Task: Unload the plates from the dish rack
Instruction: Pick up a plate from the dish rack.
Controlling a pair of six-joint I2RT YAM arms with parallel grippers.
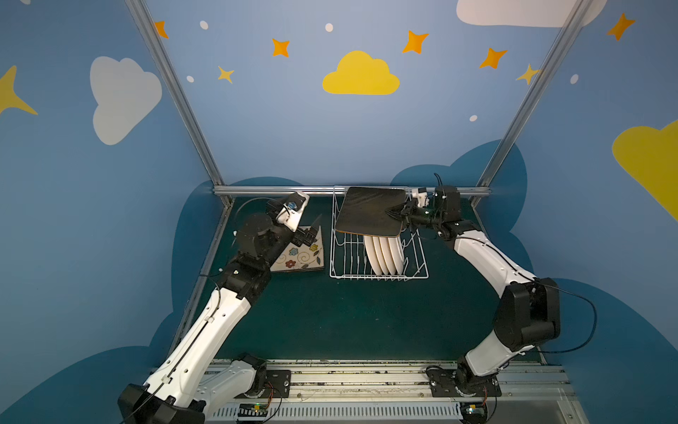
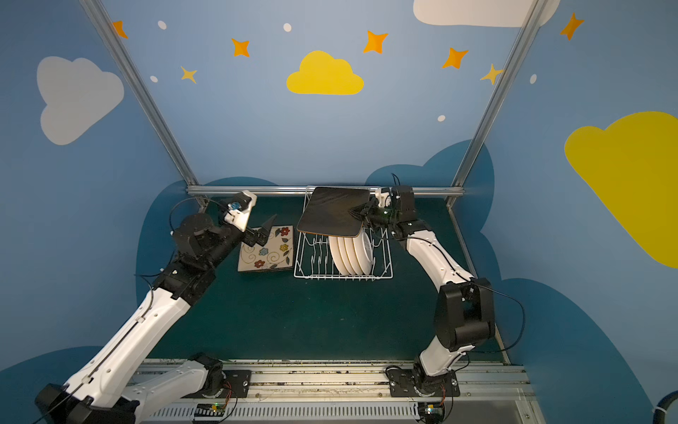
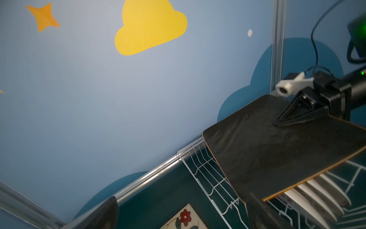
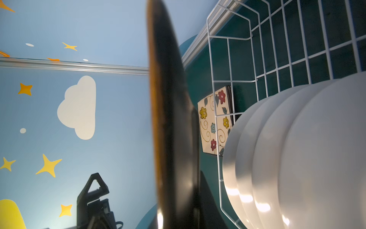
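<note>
The dark green desk [image 1: 348, 315] fills the lower middle of both top views. The white wire dish rack [image 1: 367, 277] sits at its far centre, close against the back rail. Above the rack's far half a square plate [image 1: 367, 213] hangs nearly level, black back upward and clear of the wires. The right end effector [image 1: 394, 213] is pinched on this plate's right-hand edge. Left of the rack, just beside it, a stack of square plates [image 1: 304, 257] lies flat on the desk, the top one showing its cream flowered face. In the middle of the rack, four round white plates [image 1: 383, 253] stand on edge between the tines, packed side by side. The left end effector [image 1: 312, 232] hovers over the far left corner of the stack with its fingers spread wide and gripping nothing.
</note>
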